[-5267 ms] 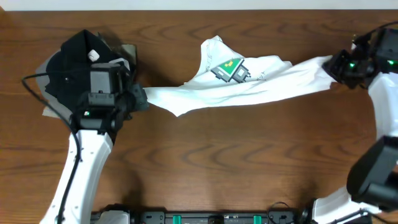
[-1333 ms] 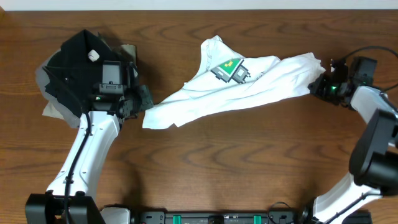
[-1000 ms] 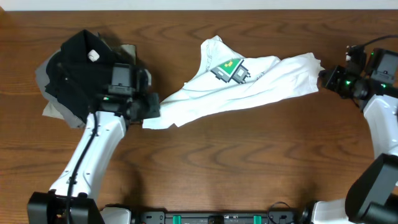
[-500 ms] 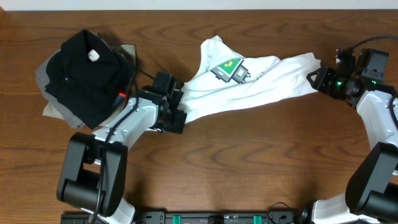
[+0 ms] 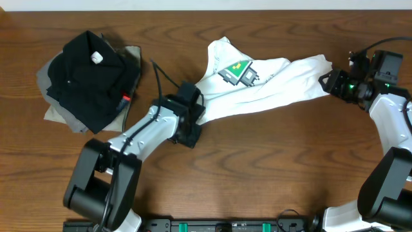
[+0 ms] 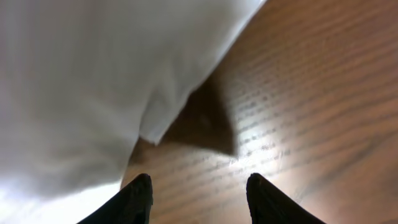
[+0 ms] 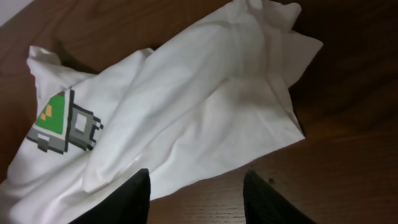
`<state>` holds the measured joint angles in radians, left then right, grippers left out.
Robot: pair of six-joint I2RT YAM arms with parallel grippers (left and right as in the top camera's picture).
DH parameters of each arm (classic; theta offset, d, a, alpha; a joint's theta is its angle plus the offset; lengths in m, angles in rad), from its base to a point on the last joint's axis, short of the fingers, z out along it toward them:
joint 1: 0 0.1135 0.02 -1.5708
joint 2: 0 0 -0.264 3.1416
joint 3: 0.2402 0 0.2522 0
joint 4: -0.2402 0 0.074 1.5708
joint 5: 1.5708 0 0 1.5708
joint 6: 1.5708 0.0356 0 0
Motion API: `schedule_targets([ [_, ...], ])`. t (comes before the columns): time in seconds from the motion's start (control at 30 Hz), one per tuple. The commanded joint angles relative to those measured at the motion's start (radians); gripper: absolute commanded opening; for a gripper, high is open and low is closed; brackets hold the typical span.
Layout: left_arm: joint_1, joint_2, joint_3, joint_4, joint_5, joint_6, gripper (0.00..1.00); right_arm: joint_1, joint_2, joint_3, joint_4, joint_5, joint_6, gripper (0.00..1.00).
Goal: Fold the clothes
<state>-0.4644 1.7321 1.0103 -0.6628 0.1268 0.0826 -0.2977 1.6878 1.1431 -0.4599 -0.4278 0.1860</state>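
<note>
Folded things lie far left, a black garment (image 5: 87, 74) atop grey and beige ones. Left gripper (image 6: 199, 180) hovers at the shirt's (image 5: 283, 84) lower-left edge, fingers spread, empty. The shirt lies crumpled, centre to right. Right gripper (image 7: 196, 177) sits by its right end, likewise spread and empty. Pinching a single layer could bunch it worse.

The T-shirt (image 5: 277, 87) lies across the middle of the surface (image 5: 270, 171), with a pile of folded garments (image 5: 87, 80) well apart on its left. The left fingers (image 6: 138, 198) are at its left end, the right fingers (image 7: 261, 198) at its right.
</note>
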Motion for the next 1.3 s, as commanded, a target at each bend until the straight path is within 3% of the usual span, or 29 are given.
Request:
schedule_targets([
  [0.0, -0.028, -0.067, 0.037, -0.01, -0.087, 0.014, 0.51, 0.006, 0.001, -0.001, 0.003, 0.01, 0.0, 0.47],
  [0.17, -0.039, -0.042, 0.034, 0.006, -0.087, 0.04, 0.51, 0.006, 0.001, -0.001, 0.004, 0.01, 0.0, 0.47],
  [0.27, -0.04, -0.004, 0.034, 0.037, -0.086, 0.085, 0.39, 0.006, 0.001, -0.001, 0.006, 0.01, 0.0, 0.47],
  [0.43, -0.055, 0.018, 0.034, 0.071, -0.083, 0.135, 0.35, 0.006, 0.001, -0.001, 0.006, 0.01, 0.0, 0.48],
  [0.63, -0.056, 0.037, 0.034, 0.122, -0.087, 0.198, 0.35, 0.006, 0.001, -0.001, 0.006, 0.01, 0.001, 0.45],
  [1.03, -0.056, 0.14, 0.034, 0.167, -0.095, 0.202, 0.34, 0.006, 0.001, -0.001, 0.003, 0.009, 0.0, 0.43],
  [1.13, -0.056, 0.14, 0.035, 0.182, -0.114, 0.2, 0.25, 0.006, 0.001, -0.001, 0.002, 0.01, 0.0, 0.43],
  [1.2, -0.056, 0.138, 0.037, 0.182, -0.117, 0.197, 0.09, 0.006, 0.001, -0.001, 0.002, 0.01, 0.0, 0.42],
  [1.27, -0.056, 0.128, 0.044, 0.167, -0.117, 0.169, 0.06, 0.006, 0.001, -0.001, 0.002, 0.015, 0.0, 0.43],
])
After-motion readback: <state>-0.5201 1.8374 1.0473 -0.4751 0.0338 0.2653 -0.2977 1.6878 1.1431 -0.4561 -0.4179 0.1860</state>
